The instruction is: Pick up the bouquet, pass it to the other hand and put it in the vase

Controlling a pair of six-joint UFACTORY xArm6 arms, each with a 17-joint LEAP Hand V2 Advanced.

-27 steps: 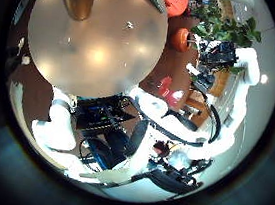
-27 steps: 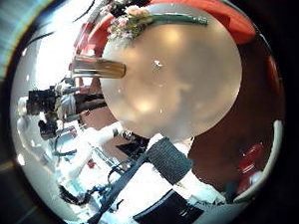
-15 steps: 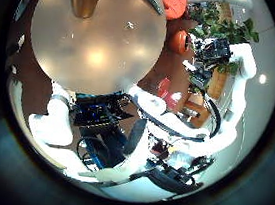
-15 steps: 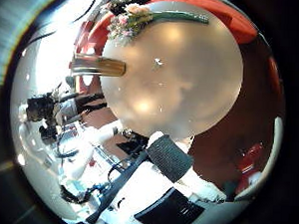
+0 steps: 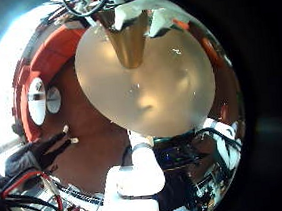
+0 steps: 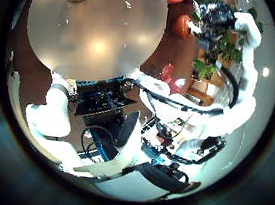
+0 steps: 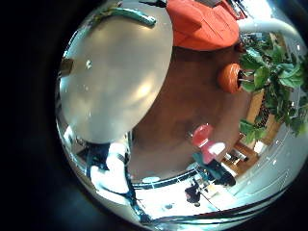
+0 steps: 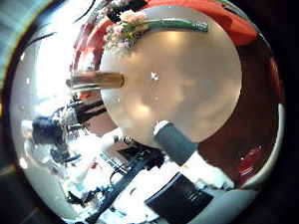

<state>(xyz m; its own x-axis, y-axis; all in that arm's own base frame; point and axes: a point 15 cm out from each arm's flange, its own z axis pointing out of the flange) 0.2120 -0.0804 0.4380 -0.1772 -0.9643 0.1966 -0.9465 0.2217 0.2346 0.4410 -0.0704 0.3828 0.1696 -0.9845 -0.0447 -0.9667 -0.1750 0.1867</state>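
Observation:
The bouquet [image 8: 143, 25] lies flat on the round table [image 8: 191, 84] near its far edge, blossoms at one end and a long stem at the other. Its stem also shows in the right little finger side palm view [image 7: 130, 14]. The vase [image 8: 96, 80] stands on the table's rim away from the bouquet. It shows close in the left little finger side palm view [image 5: 127, 42]. My left hand [image 8: 49, 128] hovers beside the vase with relaxed fingers. My right hand [image 6: 218, 17] is raised off the table, fingers loose, holding nothing.
A round table top [image 5: 169, 83] fills the middle of the left little finger side palm view. A sofa [image 7: 202, 24] and potted plants [image 7: 274, 82] stand on the floor beyond the table. A robot arm [image 5: 138, 181] reaches in beside the table.
Both palm cameras have shifted a little. In the left thumb side palm view the right hand sits nearer the picture's edge and the vase shows nearer the top edge. Bouquet and vase stay put.

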